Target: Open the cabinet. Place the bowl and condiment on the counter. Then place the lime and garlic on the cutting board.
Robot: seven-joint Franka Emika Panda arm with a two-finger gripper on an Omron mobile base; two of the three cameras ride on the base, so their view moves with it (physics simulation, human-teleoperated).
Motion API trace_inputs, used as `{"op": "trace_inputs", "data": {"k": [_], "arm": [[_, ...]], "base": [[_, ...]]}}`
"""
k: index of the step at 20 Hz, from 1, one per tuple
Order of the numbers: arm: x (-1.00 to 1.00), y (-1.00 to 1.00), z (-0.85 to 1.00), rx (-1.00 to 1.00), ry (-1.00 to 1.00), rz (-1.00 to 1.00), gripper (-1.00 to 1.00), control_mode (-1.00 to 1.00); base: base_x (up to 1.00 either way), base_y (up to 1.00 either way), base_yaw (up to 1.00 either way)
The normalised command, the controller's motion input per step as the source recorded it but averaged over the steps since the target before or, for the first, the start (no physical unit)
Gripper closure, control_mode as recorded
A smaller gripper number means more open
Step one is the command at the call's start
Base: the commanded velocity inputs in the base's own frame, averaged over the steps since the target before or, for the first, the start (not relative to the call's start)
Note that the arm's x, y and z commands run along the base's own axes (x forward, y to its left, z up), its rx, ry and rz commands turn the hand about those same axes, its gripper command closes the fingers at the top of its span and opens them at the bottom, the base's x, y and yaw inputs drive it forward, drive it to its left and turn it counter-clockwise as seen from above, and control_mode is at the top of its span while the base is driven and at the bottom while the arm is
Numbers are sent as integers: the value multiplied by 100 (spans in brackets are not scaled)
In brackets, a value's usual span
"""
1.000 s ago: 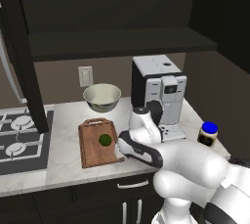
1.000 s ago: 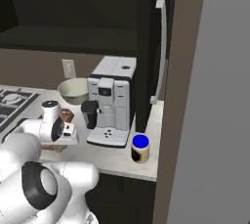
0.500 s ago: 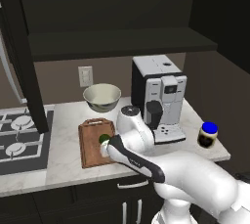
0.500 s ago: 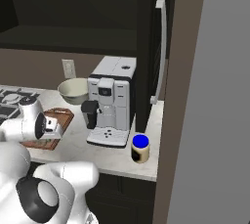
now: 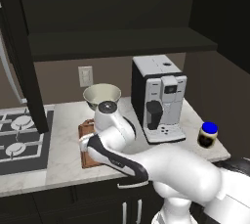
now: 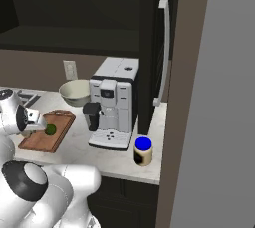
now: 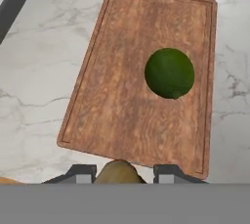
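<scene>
Cutting board (image 7: 141, 86) — rectangular reddish-brown grained wood, raised rim, slotted handle; flat on marbled grey-white worktop (image 7: 44, 71). Lime (image 7: 169, 73) — round, green, on the board. Gripper (image 7: 117, 171) — jaws clamped on smooth beige garlic (image 7: 116, 173), above the board's short edge opposite the handle.

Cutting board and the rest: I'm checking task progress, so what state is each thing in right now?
cutting board: flat on the counter, handle end away from the hand.
lime: resting on the cutting board.
garlic: held between the fingers, above the board's near edge.
hand: shut on the garlic.
bowl: upright on the counter.
condiment: upright on the counter, lid on.
cabinet: door open.
</scene>
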Motion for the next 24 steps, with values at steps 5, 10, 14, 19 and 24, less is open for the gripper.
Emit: {"op": "trace_inputs", "data": {"k": [5,10,14,19,24], "arm": [[45,4,0,0,-3,0,100,-100],[17,-1,-20,0,-2,0,100,-100],[19,0,-11,0,-5,0,100,-100],[25,0,-17,0,-6,0,100,-100],[9,1,-38,0,-5,2,100,-100]], "base": [[0,0,0],[0,0,0],[0,0,0],[0,0,0],[0,0,0]]}}
